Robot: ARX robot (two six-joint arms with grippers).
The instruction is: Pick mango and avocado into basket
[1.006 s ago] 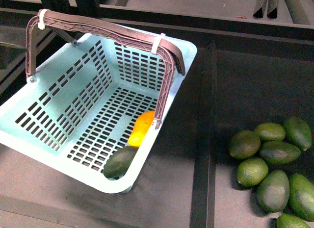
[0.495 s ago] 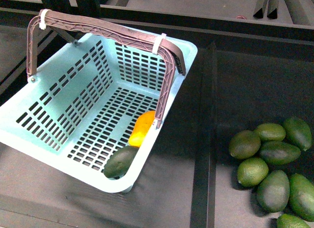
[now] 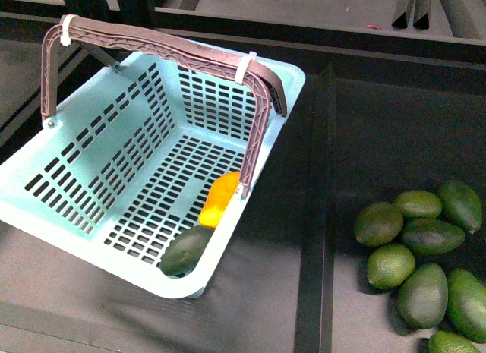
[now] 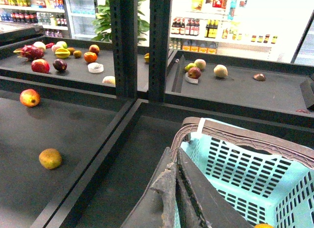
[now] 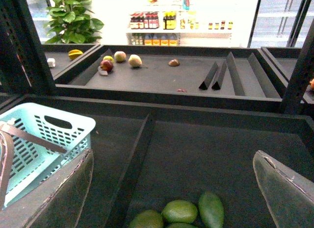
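Observation:
The turquoise basket point(image 3: 91, 171) with its brown handle point(image 3: 167, 49) stands at the left in the front view. The orange-yellow mango point(image 3: 219, 199) and a dark green avocado point(image 3: 186, 250) lie together on its slotted floor in the near right corner. Neither gripper shows in the front view. In the left wrist view my left gripper point(image 4: 175, 189) is shut and empty, above the basket's point(image 4: 245, 174) rim. In the right wrist view my right gripper point(image 5: 176, 189) is wide open and empty, above the pile of avocados point(image 5: 179, 211), with the basket point(image 5: 44, 135) to one side.
Several loose avocados point(image 3: 425, 254) lie in a pile at the right of the dark shelf. A raised black divider point(image 3: 315, 201) runs between basket and pile. Other fruit point(image 4: 49, 158) lies on neighbouring shelves in the left wrist view.

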